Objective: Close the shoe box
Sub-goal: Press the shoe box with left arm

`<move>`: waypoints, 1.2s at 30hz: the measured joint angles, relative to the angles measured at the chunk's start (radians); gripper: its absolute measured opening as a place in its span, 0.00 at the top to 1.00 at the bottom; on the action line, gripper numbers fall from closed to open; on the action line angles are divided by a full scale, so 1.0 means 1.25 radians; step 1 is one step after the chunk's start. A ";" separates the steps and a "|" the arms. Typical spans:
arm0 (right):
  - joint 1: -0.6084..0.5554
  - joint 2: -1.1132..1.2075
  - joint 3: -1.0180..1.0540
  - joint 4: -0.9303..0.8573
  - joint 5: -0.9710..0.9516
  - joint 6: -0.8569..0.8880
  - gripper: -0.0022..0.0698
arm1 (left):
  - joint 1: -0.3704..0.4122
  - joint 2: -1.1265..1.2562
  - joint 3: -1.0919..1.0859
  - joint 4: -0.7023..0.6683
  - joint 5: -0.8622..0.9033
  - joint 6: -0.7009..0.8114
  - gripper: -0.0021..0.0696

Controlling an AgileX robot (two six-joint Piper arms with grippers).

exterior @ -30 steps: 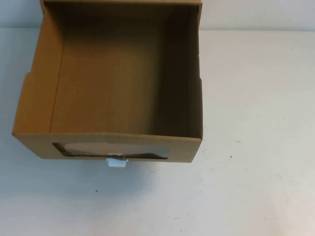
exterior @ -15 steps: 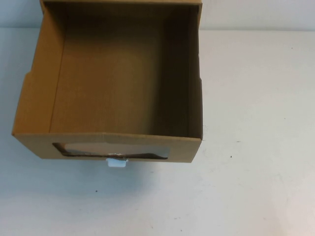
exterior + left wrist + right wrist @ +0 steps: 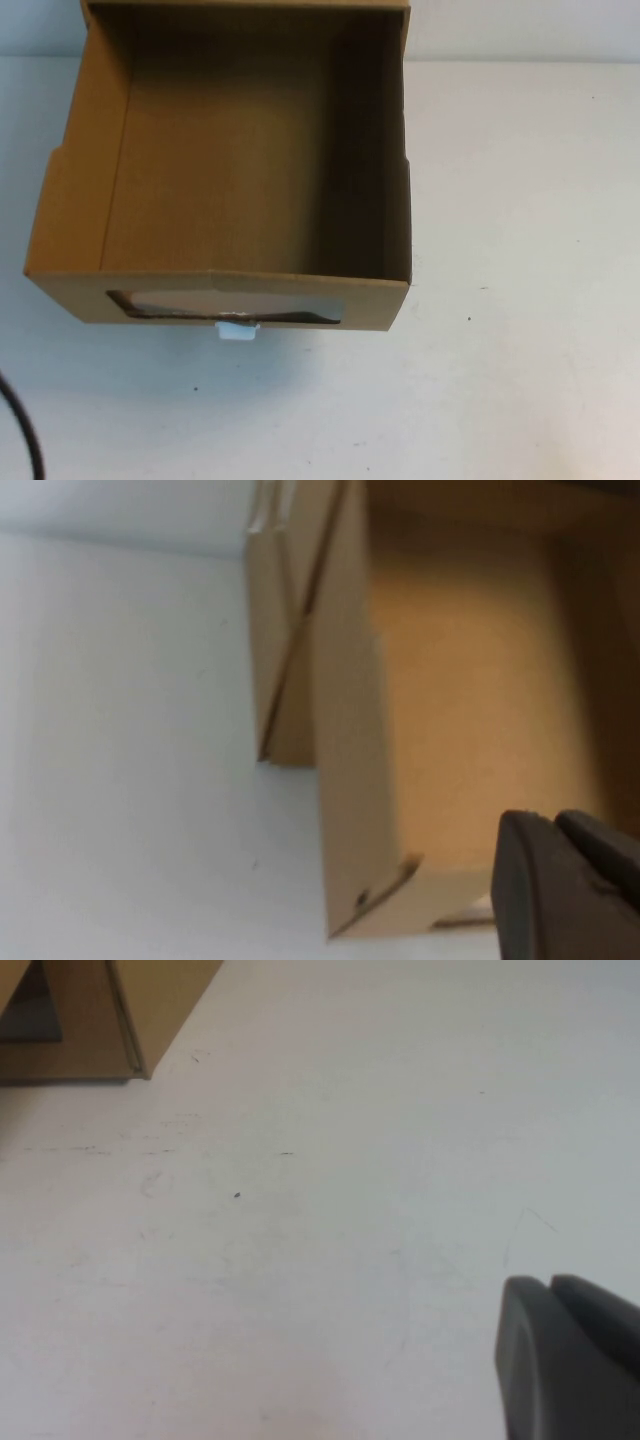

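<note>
Brown cardboard shoe box (image 3: 220, 170) is sitting pulled open at the white bench's (image 3: 520, 200) ten o'clock. The left pincer (image 3: 565, 885) is hovering beside it, the right pincer (image 3: 570, 1355) over bare bench; cannot tell either's opening. An off-centre push risks skewing the drawer.

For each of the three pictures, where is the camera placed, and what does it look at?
High view: raised on the robot's side, looking down into the open shoe box on the white table; neither gripper shows.
Left wrist view: on the left arm, at the box's corner; the left gripper shows.
Right wrist view: on the right arm, over bare table; the right gripper shows.
All views share the box.
</note>
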 joint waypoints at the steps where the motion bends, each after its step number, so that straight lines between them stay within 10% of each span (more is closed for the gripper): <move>1: 0.000 0.000 0.000 0.000 0.000 0.000 0.99 | 0.000 0.051 -0.056 -0.023 0.025 0.056 0.98; 11: 0.000 0.000 0.000 0.000 0.000 0.000 0.99 | 0.000 0.520 -0.570 -0.238 0.145 0.380 0.98; 25: 0.000 0.000 0.000 0.000 0.000 0.000 0.99 | 0.004 1.083 -1.179 -0.261 0.370 0.408 0.98; 36: 0.000 0.000 0.000 0.000 0.000 0.000 0.99 | 0.095 1.291 -1.336 -0.435 0.418 0.415 0.98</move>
